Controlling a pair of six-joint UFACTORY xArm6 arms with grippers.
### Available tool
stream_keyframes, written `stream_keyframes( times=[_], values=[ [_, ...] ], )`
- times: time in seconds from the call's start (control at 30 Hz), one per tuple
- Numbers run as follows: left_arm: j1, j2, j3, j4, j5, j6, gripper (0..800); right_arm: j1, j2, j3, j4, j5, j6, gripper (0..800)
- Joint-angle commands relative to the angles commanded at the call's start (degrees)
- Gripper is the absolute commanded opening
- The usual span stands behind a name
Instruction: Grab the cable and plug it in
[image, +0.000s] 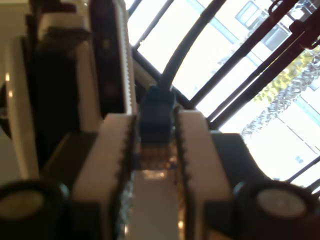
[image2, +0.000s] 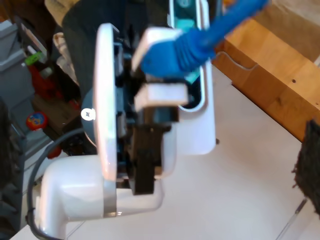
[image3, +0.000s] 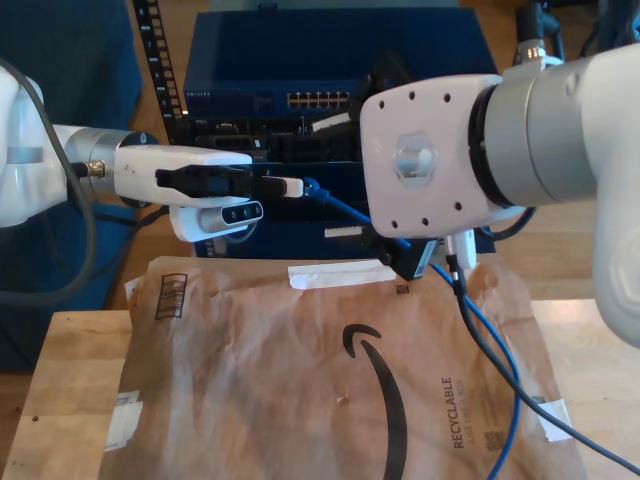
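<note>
Nearest in the exterior view, a brown paper mailer (image3: 300, 370) lies flat across the wooden table (image3: 70, 400), creased, with a printed black arrow on it. The cable (image3: 512, 390) trails bright blue over the mailer on the exterior view's right, beside a thinner dark grey lead (image3: 480, 335).

Above the mailer's far edge hangs the second arm (image3: 430, 160), a big white round wrist close to the camera. My second gripper (image3: 405, 258) sits dark beneath that wrist, and its fingers are wide apart.

Follow the blue line upward: it climbs behind that wrist and comes out towards the exterior view's left, ending at my first gripper (image3: 290, 187). That gripper reaches in level from the exterior view's left, and its white fingers are pinched on the cable's plug. The first wrist view shows it well — my first gripper (image: 156, 127) has both toothed pads tight against the blue plug, with the cable (image: 172, 65) running away dark against bright windows. The second wrist view looks across at that same gripper (image2: 165, 65), its fingers (image2: 160, 95) clamping the cable (image2: 200, 42) right at the thick blue boot.

Farthest back stands a blue rack unit (image3: 400, 60) — a row of ports (image3: 320, 100) faces us, above and apart from the held plug.
</note>
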Motion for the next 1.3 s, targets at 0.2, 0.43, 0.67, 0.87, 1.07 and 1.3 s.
stream_keyframes(
  times=[0.2,0.43,0.67,0.87,1.07,1.3],
  values=[
    [0.0,0.8,-0.2,-2.3,1.3,-0.1,17,3.0,-0.8,1.6,0.0,-3.4,0.1,773],
    [0.0,0.9,-0.3,-2.4,3.2,-0.1,22,2.9,-1.7,1.8,-0.1,-3.5,-0.1,772],
    [0.0,0.8,-0.3,-5.0,5.5,0.0,34,2.5,-1.9,2.0,-0.1,-3.7,-0.1,767],
    [0.1,0.6,-0.4,-4.9,5.7,-0.1,20,2.6,-1.8,2.0,-0.1,-3.7,-0.1,739],
    [0.1,0.5,-0.4,-4.9,5.6,0.1,2,2.5,-1.8,2.0,-0.1,-3.7,0.0,713],
    [0.0,0.5,-0.4,-4.9,5.6,0.2,2,1.2,-1.9,1.9,0.0,-3.8,0.1,575]
  ],
)
